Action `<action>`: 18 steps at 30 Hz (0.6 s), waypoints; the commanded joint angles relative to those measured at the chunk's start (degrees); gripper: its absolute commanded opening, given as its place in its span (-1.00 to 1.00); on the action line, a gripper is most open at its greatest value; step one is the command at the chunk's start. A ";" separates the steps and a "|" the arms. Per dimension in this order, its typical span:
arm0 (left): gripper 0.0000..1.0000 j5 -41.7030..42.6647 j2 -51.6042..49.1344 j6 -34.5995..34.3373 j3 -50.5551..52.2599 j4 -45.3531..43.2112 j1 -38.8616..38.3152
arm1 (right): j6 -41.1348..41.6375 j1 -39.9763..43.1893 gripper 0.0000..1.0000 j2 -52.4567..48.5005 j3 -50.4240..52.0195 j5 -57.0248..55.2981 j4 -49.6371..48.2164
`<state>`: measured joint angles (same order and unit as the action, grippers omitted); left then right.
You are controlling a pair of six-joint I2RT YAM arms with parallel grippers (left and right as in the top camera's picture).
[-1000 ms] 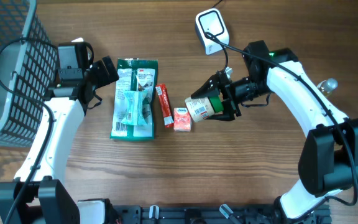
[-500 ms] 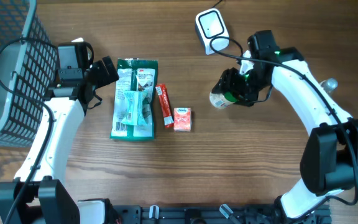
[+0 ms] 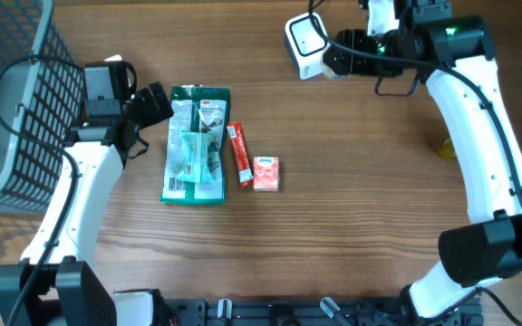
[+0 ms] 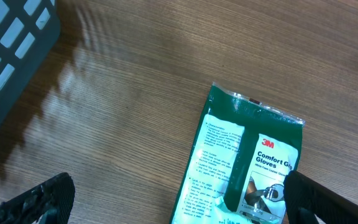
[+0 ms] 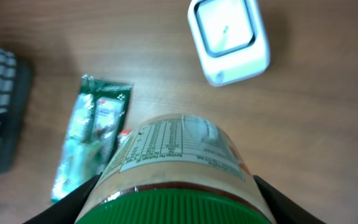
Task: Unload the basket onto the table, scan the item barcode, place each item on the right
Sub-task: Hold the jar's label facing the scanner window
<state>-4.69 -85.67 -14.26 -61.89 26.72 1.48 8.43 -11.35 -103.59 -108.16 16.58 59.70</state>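
Between my right fingers (image 5: 277,200), a green-lidded jar (image 5: 176,180), held.
The scanner (image 5: 229,37) lies ahead; only the nutrition panel (image 5: 166,140) shows, so the barcode may face away.

— Can any lettering be read?
— Yes, on the green pack (image 4: 247,168) in the left wrist view. It has a red "3M" mark, and under that dark words: "Comfort G…" above "Gloves". I cannot make out the end of the upper line.
— And the pale panel on that pack?
— Rows of small print, too fine to read.
— What about the jar (image 5: 173,155)?
— In the right wrist view its label shows a boxed table of lines and figures, but it is blurred and no word comes clear.
— Anything from overhead?
— The red stick (image 3: 239,154) and the small box (image 3: 265,172) both carry print, but it is too small to read.
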 commanded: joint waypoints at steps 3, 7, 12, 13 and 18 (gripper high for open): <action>1.00 -0.55 0.15 0.50 -0.44 -0.15 0.20 | -10.78 -1.18 -0.52 -2.99 -0.98 -5.42 -8.09; 1.00 -0.55 0.15 0.50 -0.44 -0.15 0.20 | -11.45 -1.25 -0.53 -7.10 -0.98 -6.56 -13.94; 1.00 -0.55 0.15 0.50 -0.44 -0.15 0.20 | -13.73 -1.70 -0.51 -13.22 -0.98 -7.80 -23.41; 1.00 -0.55 0.15 0.50 -0.44 -0.15 0.20 | -15.82 -2.08 -0.51 -14.47 -0.98 -7.78 -25.62; 1.00 -0.55 0.15 0.50 -0.44 -0.15 0.20 | -25.20 -3.87 -0.47 -19.82 -0.98 -7.85 -35.67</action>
<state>-4.69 -85.67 -14.26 -61.89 26.72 1.48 -9.54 -13.85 -120.77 -108.14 8.88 27.70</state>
